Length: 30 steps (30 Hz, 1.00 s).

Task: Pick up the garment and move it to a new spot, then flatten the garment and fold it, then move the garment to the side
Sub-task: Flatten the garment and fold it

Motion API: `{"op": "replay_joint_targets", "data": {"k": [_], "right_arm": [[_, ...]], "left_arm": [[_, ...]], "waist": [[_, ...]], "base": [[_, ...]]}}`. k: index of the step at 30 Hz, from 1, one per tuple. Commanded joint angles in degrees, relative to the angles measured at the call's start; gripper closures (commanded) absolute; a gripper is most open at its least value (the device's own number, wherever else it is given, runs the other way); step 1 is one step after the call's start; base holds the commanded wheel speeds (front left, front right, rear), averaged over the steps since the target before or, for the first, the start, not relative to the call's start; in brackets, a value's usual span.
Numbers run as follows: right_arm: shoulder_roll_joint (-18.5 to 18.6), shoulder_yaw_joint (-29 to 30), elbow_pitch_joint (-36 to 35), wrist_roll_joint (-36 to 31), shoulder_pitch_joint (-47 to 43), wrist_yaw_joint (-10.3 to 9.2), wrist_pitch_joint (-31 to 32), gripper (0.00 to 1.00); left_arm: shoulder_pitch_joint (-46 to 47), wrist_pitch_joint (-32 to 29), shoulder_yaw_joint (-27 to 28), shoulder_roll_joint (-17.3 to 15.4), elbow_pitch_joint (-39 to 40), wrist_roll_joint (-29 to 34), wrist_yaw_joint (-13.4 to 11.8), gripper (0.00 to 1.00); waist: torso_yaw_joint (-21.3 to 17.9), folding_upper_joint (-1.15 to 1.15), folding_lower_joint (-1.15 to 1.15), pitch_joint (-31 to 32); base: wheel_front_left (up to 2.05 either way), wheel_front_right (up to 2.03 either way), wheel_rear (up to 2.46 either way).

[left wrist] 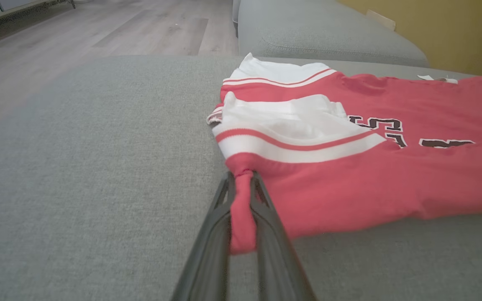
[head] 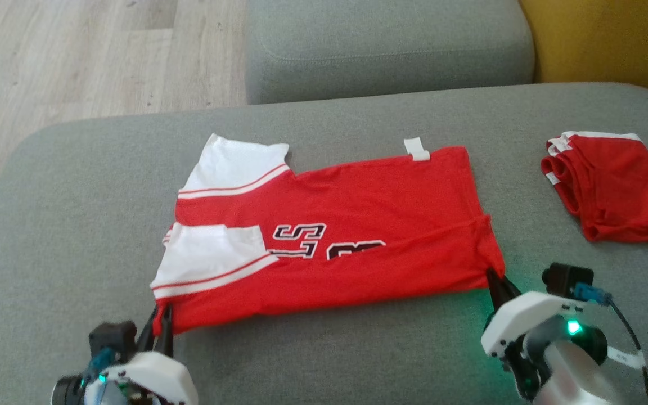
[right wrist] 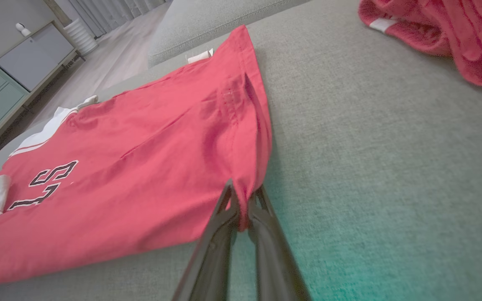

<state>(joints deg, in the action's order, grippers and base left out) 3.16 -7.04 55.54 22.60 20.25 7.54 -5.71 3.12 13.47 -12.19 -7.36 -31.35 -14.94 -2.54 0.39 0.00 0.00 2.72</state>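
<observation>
While the red jersey (head: 329, 236) is lying flat across the middle of the grey sofa cushion (head: 76, 225), the left gripper (head: 162, 318) and right gripper (head: 494, 277) are each pinching a near-edge corner; they should be drawing the edge toward the near side together, then letting go.

The shirt (head: 358, 225) is red, with white sleeves crossed by thin red stripes and black letters outlined in white. The sofa (head: 76, 225) under it is plain grey. Right of the shirt lies a red garment (head: 616, 185) with white trim. Beyond the shirt, the floor (head: 76, 56) is pale wood grain and the wall (head: 611, 39) mustard yellow. The left claw (head: 163, 315) and right claw (head: 493, 277), at the shirt's near edge, are black-fingered with white bodies.
</observation>
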Motion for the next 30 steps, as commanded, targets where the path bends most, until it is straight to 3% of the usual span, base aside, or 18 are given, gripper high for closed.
{"op": "replay_joint_targets", "data": {"k": [1,16,24,25,26,27,30], "right_arm": [[-0.1,-0.5,-2.9,-0.5,-0.1,-0.05,0.3,1.00],[-0.3,6.9,-25.7,-3.4,-14.3,-0.05,11.8,1.00],[-0.3,8.0,-32.1,-3.1,-18.0,-0.05,16.1,1.00],[-0.3,8.2,-32.7,-3.1,-18.4,-0.05,16.7,0.89],[-0.3,8.5,-33.2,-3.4,-18.8,-0.05,17.3,0.02],[-0.3,8.8,-33.8,-3.8,-19.1,-0.05,17.6,0.00],[-0.3,9.5,-35.7,-4.1,-19.6,-0.05,18.0,0.00]], "left_arm": [[0.9,-0.1,2.2,-1.7,2.7,-0.5,-0.6,1.00],[-4.8,-3.5,2.0,-2.6,11.3,-1.6,-2.4,1.00],[-5.1,-4.0,1.6,-3.0,11.8,-1.8,-2.6,0.99],[-5.1,-4.2,1.4,-3.1,11.7,-1.8,-2.5,0.67],[-5.0,-4.4,1.1,-3.1,11.5,-1.7,-2.4,0.20],[-4.9,-4.5,0.9,-3.1,11.3,-1.6,-2.4,0.00],[-4.2,-4.3,0.5,-3.0,11.0,-1.4,-2.4,0.00]], "waist": [[0.1,0.00,0.00,0.3],[0.4,0.00,0.00,1.0],[0.4,0.00,0.00,0.6],[0.4,0.00,0.00,0.5],[0.4,0.00,0.00,0.3],[0.3,0.00,0.00,0.2],[0.2,0.00,0.00,-0.1]], "base": [[0.00,0.00,0.00],[0.00,0.00,0.00],[0.00,0.00,0.00],[0.00,0.00,0.00],[0.00,0.00,0.00],[0.00,0.00,0.00],[0.00,0.00,0.00]]}}
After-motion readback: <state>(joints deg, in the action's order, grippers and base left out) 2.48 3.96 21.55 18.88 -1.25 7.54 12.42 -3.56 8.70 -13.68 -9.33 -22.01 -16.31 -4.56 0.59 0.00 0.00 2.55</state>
